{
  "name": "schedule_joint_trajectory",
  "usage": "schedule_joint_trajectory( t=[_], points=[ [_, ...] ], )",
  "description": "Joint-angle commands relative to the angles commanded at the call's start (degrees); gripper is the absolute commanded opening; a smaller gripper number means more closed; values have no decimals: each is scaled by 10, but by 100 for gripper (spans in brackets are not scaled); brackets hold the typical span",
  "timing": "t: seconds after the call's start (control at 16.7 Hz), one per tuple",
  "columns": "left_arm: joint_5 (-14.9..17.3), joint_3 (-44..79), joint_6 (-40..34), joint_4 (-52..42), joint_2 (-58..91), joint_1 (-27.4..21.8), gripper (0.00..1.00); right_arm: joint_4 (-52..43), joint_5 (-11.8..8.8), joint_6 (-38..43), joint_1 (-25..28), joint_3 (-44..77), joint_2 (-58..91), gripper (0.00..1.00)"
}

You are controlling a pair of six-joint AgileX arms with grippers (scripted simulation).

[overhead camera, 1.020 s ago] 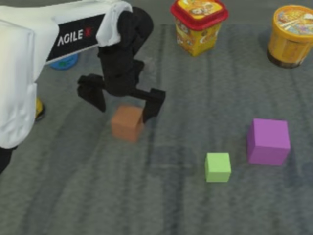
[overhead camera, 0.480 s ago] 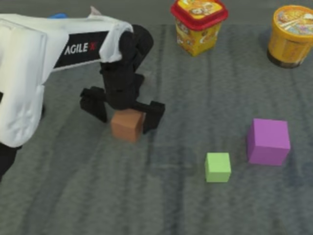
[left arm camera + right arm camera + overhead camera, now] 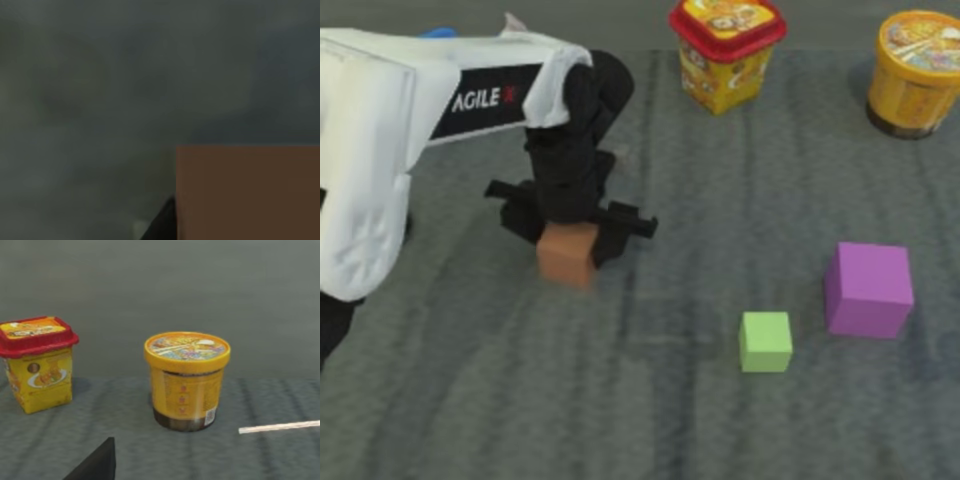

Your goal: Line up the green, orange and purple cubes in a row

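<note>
The brownish-orange cube [image 3: 567, 260] rests on the grey mat at left of centre. My left gripper [image 3: 568, 238] stands over it, shut on it, with one black finger [image 3: 525, 222] pressed to each side. In the left wrist view the orange cube [image 3: 250, 195] fills the corner, with a finger [image 3: 162, 222] against its side. The small light-green cube [image 3: 765, 341] lies to the right, and the larger magenta-purple cube [image 3: 868, 288] is just beyond it. My right gripper [image 3: 100, 465] is outside the top view; only a dark tip shows in its own wrist view.
A red-lidded yellow tub [image 3: 725, 50] [image 3: 37, 365] and a round orange-yellow cup [image 3: 917, 70] [image 3: 186, 380] stand at the back of the table. A thin white strip [image 3: 280, 426] lies on the mat near the cup.
My left gripper came down around the orange cube and its fingers closed from wide apart onto the cube's sides. The cube shifted slightly left. Green and purple cubes stayed put.
</note>
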Motion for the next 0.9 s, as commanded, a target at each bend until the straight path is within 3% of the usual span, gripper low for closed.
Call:
schedule_joint_trajectory(
  t=[0.24,0.9],
  points=[
    [0,0,0,0,0,0,2,0,0,0,0,0,0,100],
    [-1,11,1,-13,-14,1,0,0,0,0,0,0,0,100]
  ],
)
